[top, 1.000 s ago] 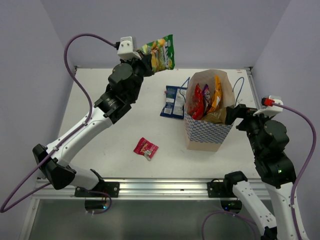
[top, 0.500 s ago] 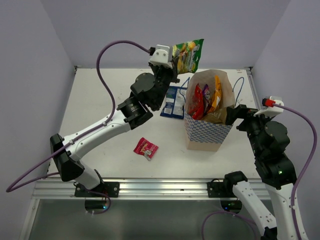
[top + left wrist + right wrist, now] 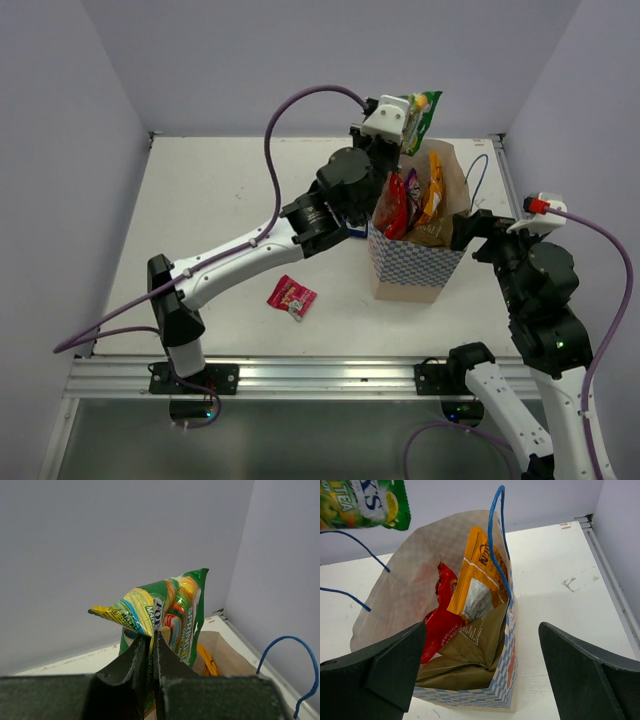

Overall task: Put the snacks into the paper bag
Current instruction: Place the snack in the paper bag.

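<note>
My left gripper (image 3: 407, 118) is shut on a yellow-green snack packet (image 3: 423, 106), holding it in the air above the back rim of the paper bag (image 3: 415, 268). In the left wrist view the fingers pinch the packet (image 3: 172, 607) by its lower edge. The tan bag, checker-patterned on its sides, stands upright and holds a red packet (image 3: 441, 622), an orange packet (image 3: 479, 577) and a purple one (image 3: 411, 184). A tiny pink-red packet (image 3: 292, 296) lies on the table in front of the left arm. My right gripper (image 3: 480, 680) is wide open at the bag's right side, holding nothing.
Thin blue cord handles (image 3: 496, 535) stand up from the bag's rim. The table's raised back edge and right edge (image 3: 612, 580) run close to the bag. The left arm's purple cable (image 3: 290, 110) loops high over the table's middle.
The left arm has swung right, carrying the yellow-green packet from the back left to above the bag. The right arm and bag have not moved.
</note>
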Tool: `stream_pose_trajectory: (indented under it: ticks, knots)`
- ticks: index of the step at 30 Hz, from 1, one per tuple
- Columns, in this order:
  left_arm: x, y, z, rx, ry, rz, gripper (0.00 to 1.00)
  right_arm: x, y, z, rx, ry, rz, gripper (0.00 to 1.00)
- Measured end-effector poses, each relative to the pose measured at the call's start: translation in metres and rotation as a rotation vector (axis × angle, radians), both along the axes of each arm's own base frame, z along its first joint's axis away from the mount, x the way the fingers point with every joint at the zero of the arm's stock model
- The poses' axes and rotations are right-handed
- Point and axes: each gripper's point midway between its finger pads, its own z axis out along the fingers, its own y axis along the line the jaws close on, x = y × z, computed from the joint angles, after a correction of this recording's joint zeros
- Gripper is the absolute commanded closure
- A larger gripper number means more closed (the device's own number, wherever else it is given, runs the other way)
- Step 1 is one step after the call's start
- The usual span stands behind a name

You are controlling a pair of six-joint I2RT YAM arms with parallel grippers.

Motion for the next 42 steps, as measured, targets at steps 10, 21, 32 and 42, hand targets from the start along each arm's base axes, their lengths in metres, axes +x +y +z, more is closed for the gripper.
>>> stream_pose_trajectory:
  ticks: [10,21,32,42]
  knots:
    - [0.015,-0.027,-0.065,0.193,0.127,0.018,1.0,0.0,0.0,-0.003,-0.001,0.006,0.0,0.02]
    - [0.024,-0.048,-0.121,0.305,0.215,0.019,1.0,0.001,0.0,-0.003,-0.002,0.007,0.0,0.02]
    - [0.027,-0.06,-0.153,0.306,0.3,0.022,0.96,-0.001,0.001,-0.004,-0.002,0.005,0.005,0.01]
    - [0.006,-0.088,-0.17,0.222,0.419,-0.158,0.9,-0.001,0.001,-0.004,-0.002,0.003,0.002,0.02]
